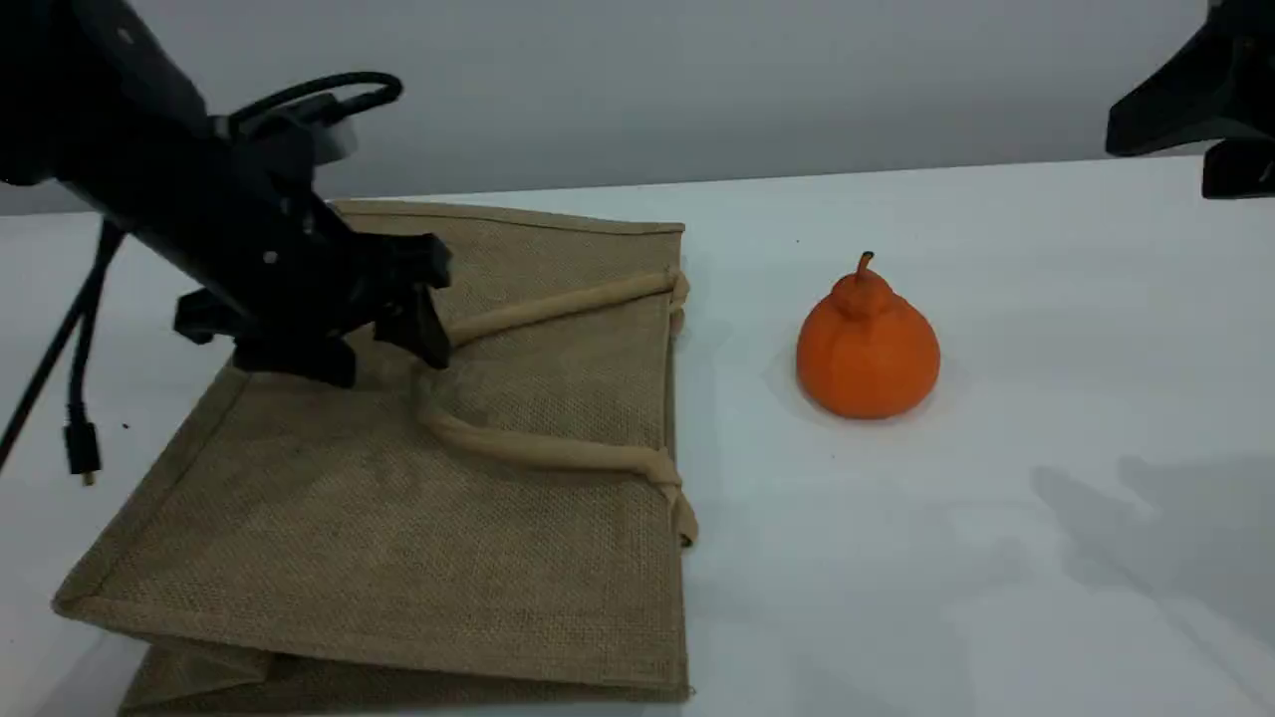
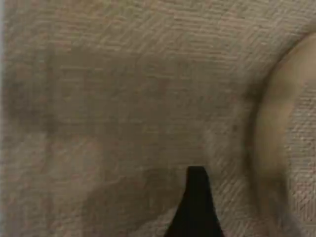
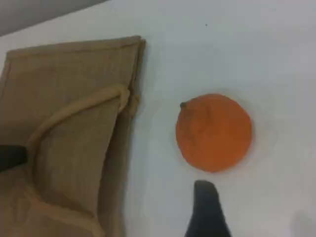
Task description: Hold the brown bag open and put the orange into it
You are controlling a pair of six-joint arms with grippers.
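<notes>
Scene view: the brown bag (image 1: pixel 398 518) lies flat on the left half of the white table (image 1: pixel 996 558), mouth edge facing right, closed, so nothing of its inside shows. 1 beige loop handle (image 1: pixel 538 450) lies on top of the upper panel; a 2nd handle cannot be made out. The orange (image 1: pixel 868 344) stands upright on the table right of the bag, well apart from it, stem up, not in the bag. The left gripper (image 1: pixel 423 324) sits low over the middle of the bag, right at the bend of the handle, jaws spread and gripping nothing that shows; whether the tips touch the fabric or the handle is hard to tell. The right arm (image 1: pixel 1205 100) is cut off at the far-right corner, gripper partly in frame there. Left wrist view: blurry jute weave fills the frame, a pale stretch of handle (image 2: pixel 276 133) on the right, 1 dark fingertip (image 2: pixel 196 207) at the bottom edge. Right wrist view: looks down on the orange (image 3: pixel 214 132), with the right gripper's fingertip (image 3: pixel 206 207) well away from it, not touching; the right gripper is spread and empty. The bag (image 3: pixel 69 138) is cut off at the left and bottom edges.
</notes>
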